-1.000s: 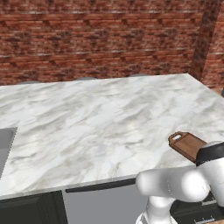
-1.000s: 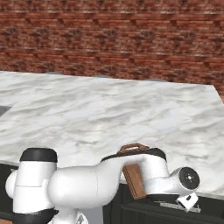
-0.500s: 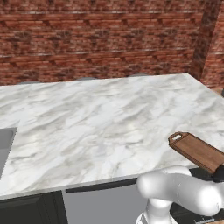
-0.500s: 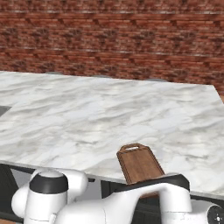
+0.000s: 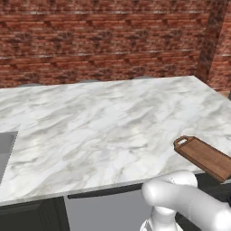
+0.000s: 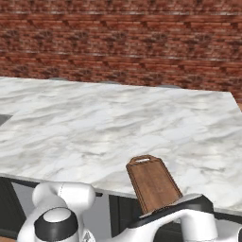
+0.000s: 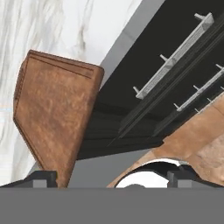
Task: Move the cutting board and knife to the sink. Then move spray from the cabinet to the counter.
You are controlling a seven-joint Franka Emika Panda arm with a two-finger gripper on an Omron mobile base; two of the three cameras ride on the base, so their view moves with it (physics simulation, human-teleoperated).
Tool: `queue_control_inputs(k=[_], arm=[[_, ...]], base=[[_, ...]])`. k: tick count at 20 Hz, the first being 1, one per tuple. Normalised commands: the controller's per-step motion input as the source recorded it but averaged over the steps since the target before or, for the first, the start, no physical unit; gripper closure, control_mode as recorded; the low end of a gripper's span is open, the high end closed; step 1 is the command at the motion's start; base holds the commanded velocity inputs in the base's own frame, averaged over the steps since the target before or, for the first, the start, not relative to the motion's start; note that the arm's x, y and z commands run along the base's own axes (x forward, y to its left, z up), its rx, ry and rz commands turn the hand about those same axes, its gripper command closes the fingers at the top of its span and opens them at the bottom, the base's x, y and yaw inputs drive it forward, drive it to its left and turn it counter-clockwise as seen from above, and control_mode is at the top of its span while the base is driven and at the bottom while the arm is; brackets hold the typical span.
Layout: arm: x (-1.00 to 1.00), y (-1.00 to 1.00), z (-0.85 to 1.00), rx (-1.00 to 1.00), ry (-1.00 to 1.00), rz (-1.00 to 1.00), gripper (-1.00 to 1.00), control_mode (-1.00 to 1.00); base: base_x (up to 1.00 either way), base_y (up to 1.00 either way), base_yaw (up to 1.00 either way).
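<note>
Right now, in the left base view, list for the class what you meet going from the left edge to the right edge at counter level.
Sink corner at the left edge → the bare marble of the counter → cutting board, handle end first, reaching the right edge.

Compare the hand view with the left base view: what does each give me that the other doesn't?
Hand view: the dark drawer fronts with silver bar handles below the counter edge, one end of the cutting board jutting past that edge, and the fingers standing wide apart. Left base view: the brick wall, a corner of the sink and the loop handle at the board's far end. Both: the cutting board lying on the marble counter.
</note>
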Motion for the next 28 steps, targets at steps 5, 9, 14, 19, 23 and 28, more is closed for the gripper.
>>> queue_control_inputs(k=[5,9,14,19,23,28], arm=[[0.07,0.61,-0.1,0.03,-0.02,-0.02,-1.0,-1.0],[0.3,0.54,-0.02,0.0,-0.06,-0.07,-1.0,-1.0],[0.39,0.51,0.0,0.0,-0.05,-0.07,-1.0,-1.0],[0.15,0.26,-0.06,0.01,0.0,-0.02,-1.0,-1.0],[0.0,0.01,-0.15,0.03,0.0,0.0,-1.0,-1.0],[0.0,0.0,-0.13,0.0,0.0,0.0,-1.0,-1.0]], base=[[0.0,0.0,0.0],[0.0,0.0,0.0],[0.0,0.0,0.0],[0.0,0.0,0.0],[0.0,0.0,0.0],[0.0,0.0,0.0]])
